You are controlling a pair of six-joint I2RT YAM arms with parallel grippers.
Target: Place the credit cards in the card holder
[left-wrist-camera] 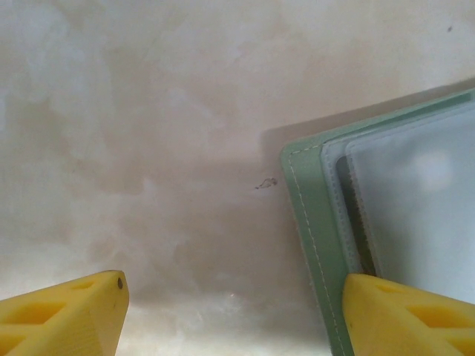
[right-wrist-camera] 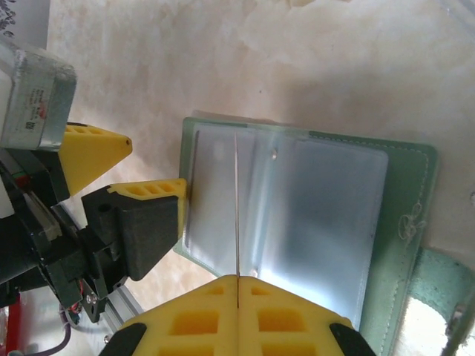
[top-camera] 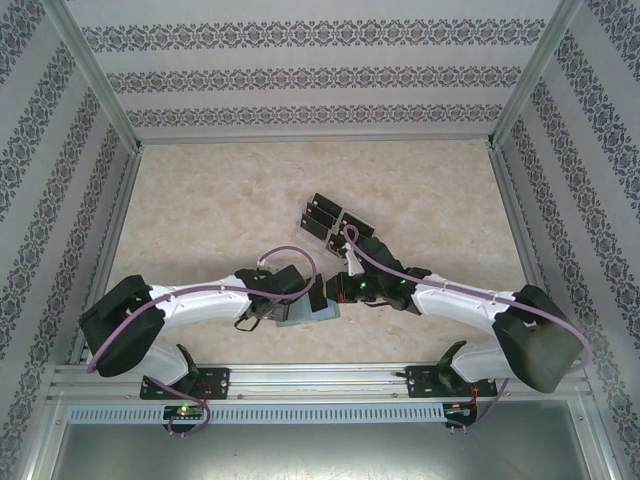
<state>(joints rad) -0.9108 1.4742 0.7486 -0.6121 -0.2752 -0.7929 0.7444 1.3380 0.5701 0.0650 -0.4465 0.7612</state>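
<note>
The card holder (top-camera: 306, 315) lies open on the table between my two grippers, green with clear plastic sleeves (right-wrist-camera: 319, 208) inside. My left gripper (left-wrist-camera: 234, 289) is open. One of its yellow fingers (left-wrist-camera: 401, 311) rests on the card holder (left-wrist-camera: 312, 222) near its stitched edge, and the other hangs over bare table. My right gripper (right-wrist-camera: 237, 278) is shut on a credit card (right-wrist-camera: 236, 208), seen edge-on as a thin pale line standing over the sleeves. Several more black credit cards (top-camera: 330, 222) sit in rows just beyond the right gripper (top-camera: 342, 290).
The marble-patterned table top (top-camera: 200, 200) has patterned walls on three sides. An aluminium rail (top-camera: 320, 380) runs along the near edge, where both arm bases sit. The holder's green strap tab (right-wrist-camera: 438, 285) sticks out on its far side from the left gripper.
</note>
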